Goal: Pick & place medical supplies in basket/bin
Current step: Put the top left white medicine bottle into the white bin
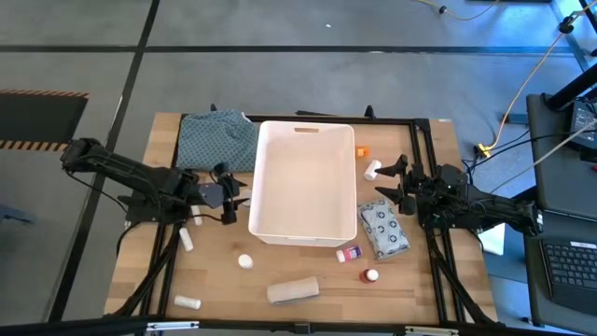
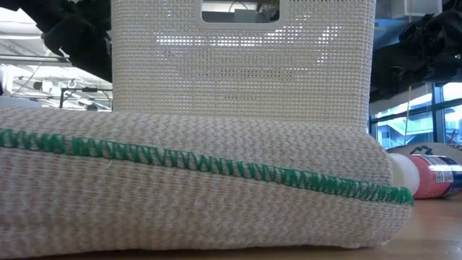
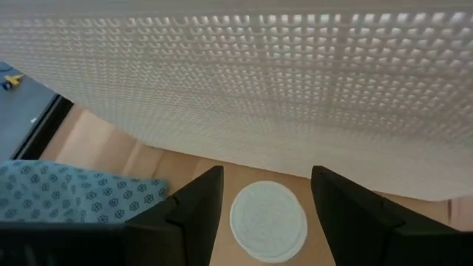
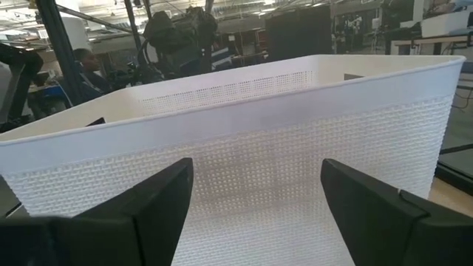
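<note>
The high view looked straight down from well above, taking in the whole wooden surface [image 1: 308,313], both arms and the white tub [image 1: 306,182] in the middle. The low view sat at surface height, facing level across it, so close to a folded cloth [image 2: 180,188] that the fabric filled the lower half; the tub's short end with the handle slot [image 2: 242,65] rose just behind. The left wrist view faced the tub's long wall [image 3: 259,81] at very close range, past its own dark fingers [image 3: 188,214]. The right wrist view faced the opposite long wall [image 4: 295,155] from a little farther off, with the room behind. All four views shared the tub.
</note>
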Controlling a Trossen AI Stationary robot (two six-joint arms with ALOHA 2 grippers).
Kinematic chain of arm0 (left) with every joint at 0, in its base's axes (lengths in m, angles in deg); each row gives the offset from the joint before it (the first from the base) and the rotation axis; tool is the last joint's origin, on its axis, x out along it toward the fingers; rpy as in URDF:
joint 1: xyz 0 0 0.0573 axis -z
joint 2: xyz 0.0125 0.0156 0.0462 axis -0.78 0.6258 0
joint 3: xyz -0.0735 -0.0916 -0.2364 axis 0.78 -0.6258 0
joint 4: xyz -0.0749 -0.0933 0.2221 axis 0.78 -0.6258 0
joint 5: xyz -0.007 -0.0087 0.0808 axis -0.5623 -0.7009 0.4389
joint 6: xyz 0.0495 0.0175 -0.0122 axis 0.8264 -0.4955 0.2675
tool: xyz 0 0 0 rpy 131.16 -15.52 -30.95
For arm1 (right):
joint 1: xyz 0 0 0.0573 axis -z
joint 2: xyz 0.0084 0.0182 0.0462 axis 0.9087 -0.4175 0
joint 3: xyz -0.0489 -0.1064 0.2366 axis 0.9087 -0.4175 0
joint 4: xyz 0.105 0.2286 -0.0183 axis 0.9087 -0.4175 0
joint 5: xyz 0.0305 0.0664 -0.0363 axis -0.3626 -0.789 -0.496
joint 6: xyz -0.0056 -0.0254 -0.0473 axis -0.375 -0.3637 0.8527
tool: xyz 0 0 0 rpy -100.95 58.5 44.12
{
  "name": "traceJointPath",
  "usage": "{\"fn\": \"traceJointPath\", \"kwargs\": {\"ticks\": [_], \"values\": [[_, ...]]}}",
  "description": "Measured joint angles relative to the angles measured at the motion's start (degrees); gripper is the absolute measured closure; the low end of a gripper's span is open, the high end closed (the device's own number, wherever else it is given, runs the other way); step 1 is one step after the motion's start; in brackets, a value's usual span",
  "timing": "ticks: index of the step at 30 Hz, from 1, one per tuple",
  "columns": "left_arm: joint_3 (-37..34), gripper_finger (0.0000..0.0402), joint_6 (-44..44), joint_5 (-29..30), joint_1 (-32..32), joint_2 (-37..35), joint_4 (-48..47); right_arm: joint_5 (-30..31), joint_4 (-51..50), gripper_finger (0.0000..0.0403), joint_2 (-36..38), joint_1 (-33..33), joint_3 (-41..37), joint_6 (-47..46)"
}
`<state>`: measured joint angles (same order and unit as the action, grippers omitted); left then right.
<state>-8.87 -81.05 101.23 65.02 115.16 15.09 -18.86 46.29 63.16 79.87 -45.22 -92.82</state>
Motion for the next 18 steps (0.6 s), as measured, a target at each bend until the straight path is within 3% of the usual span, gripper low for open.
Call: {"fn": "traceJointPath", "kwargs": {"ticks": [9,18], "values": [[0.0,0.0197,-1.6,-3.3,0.0,0.0,-0.5,0.0,0.0,0.0104,0.0,0.0,0.0,0.2],[0.0,0.0119,-3.0,-2.0,-0.1,0.0,-2.9,0.0,0.0,0.0104,0.0,0.0,0.0,0.2]]}}
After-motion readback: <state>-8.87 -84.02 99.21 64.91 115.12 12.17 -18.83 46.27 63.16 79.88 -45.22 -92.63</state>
